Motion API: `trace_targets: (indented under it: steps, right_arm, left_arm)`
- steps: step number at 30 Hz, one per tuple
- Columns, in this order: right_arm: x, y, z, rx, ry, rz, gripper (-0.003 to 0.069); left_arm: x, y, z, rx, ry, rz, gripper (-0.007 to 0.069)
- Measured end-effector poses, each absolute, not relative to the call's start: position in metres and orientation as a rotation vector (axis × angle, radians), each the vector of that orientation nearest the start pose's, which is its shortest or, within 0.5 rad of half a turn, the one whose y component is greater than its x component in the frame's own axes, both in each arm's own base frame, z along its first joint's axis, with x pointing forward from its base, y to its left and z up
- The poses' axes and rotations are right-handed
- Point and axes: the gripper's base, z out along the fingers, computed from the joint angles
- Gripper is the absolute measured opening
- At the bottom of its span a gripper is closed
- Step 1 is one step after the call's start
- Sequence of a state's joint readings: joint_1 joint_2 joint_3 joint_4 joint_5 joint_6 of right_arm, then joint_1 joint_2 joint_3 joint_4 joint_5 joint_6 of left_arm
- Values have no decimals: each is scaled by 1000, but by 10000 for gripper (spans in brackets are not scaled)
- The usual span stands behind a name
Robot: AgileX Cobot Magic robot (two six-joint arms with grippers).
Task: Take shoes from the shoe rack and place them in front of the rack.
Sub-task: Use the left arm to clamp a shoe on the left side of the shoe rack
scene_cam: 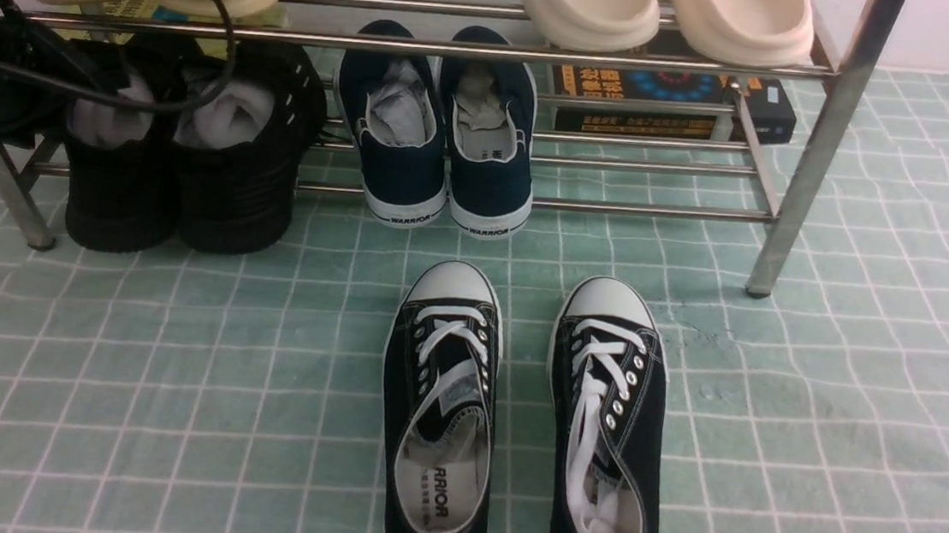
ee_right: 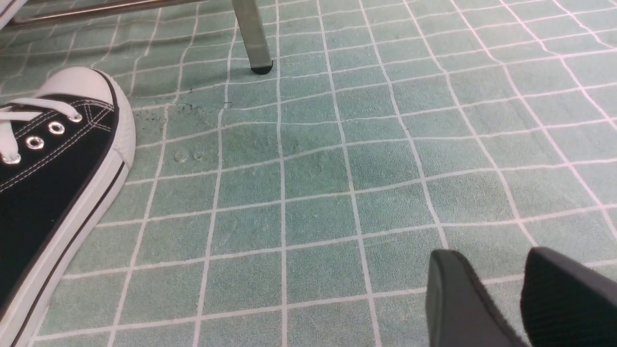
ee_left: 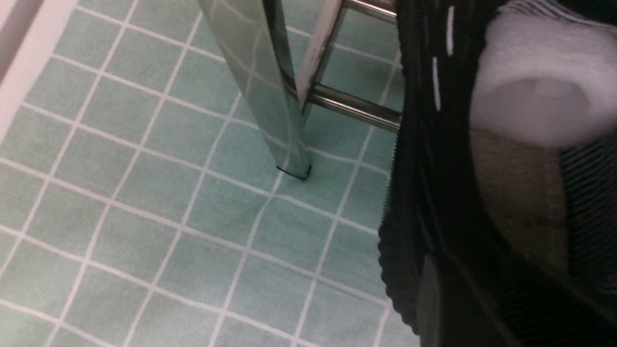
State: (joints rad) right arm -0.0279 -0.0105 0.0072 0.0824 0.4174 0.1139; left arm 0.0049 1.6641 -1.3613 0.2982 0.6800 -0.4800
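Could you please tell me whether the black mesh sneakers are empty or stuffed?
Stuffed: white paper shows in the opening of each black mesh sneaker.

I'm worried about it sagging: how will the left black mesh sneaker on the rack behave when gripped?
The left mesh sneaker would probably flex at its thin knit collar. The white stuffing may slip out if tilted.

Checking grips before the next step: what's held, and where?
Right gripper: nothing, jaws open above the floor. Left gripper: at the black sneaker's opening; whether it grips can't be told.
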Motion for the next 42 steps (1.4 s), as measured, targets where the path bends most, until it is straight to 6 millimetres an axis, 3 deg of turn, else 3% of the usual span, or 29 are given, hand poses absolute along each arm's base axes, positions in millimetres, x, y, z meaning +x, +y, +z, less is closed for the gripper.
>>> trace_targets:
  steps: [6, 12, 18, 20, 24, 28, 33, 42]
  right_arm:
    - [51, 2, 174, 183, 1890, 141, 236]
    - [51, 2, 174, 183, 1890, 141, 237]
    - [51, 2, 174, 183, 1890, 141, 237]
    - [51, 2, 174, 184, 1890, 142, 237]
    - [51, 2, 174, 184, 1890, 142, 237]
    - [51, 2, 174, 184, 1890, 142, 237]
    - [51, 2, 174, 184, 1890, 142, 237]
    - [51, 2, 174, 184, 1890, 142, 237]
  left_arm:
    - [387, 19, 275, -400, 2420, 125, 349]
    - [390, 19, 270, -397, 2424, 125, 375]
    - [382, 20, 297, -462, 2379, 113, 377]
    - [377, 20, 316, -469, 2321, 94, 377]
    - [380, 19, 323, -452, 2260, 64, 377]
    - [390, 18, 309, -458, 2267, 52, 377]
    - [407, 20, 274, -428, 2339, 105, 377]
    - [415, 21, 257, -387, 2366, 151, 338]
